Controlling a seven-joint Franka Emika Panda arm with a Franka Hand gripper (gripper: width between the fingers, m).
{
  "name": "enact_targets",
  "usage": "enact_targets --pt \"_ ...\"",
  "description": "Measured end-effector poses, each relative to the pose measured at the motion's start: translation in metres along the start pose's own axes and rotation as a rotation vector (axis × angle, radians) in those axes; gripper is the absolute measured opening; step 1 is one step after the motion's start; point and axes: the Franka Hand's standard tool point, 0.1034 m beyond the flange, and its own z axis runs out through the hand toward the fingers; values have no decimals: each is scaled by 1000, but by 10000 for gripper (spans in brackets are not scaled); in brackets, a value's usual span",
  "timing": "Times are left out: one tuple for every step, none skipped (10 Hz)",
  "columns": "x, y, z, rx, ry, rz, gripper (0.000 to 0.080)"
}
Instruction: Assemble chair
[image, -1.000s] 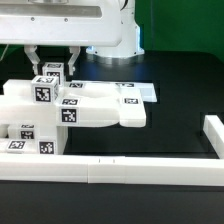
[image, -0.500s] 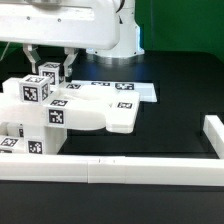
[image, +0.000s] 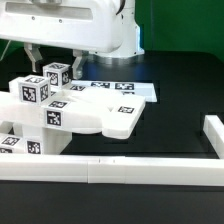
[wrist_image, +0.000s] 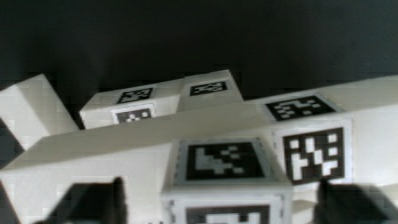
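Note:
The chair (image: 95, 118) is a joined white structure of a flat panel and square tagged blocks, at the exterior view's left, lying level. My gripper (image: 54, 66) comes down from above, with a finger on each side of the chair's topmost tagged block (image: 57, 74), and is opening around it. In the wrist view the gripper (wrist_image: 228, 205) has dark fingers (wrist_image: 93, 202) either side of that tagged block (wrist_image: 228, 165). More tagged chair faces (wrist_image: 311, 108) lie beyond.
The marker board (image: 140, 90) lies flat behind the chair. A long white rail (image: 140, 168) runs along the front and a short rail (image: 213, 132) stands at the exterior view's right. The white robot housing (image: 85, 25) hangs above the back. The table is black.
The chair has turned between my fingers. Its front tagged block has moved left, and the panel's right end has shifted slightly left.

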Motion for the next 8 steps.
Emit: enact_targets --pt "0 -1 0 0 -1 6 608" --pt "-1 -4 0 -2 -1 31 608" --pt "-3 -9 0 -4 -1 43 641" --pt "-2 -7 0 -4 -1 39 641" --pt "-2 -7 0 -4 -1 41 648" --pt "-2 -7 0 -4 -1 40 648" --pt "-2 -7 0 -4 -1 41 649" --pt "-2 -7 0 -5 -1 41 649"
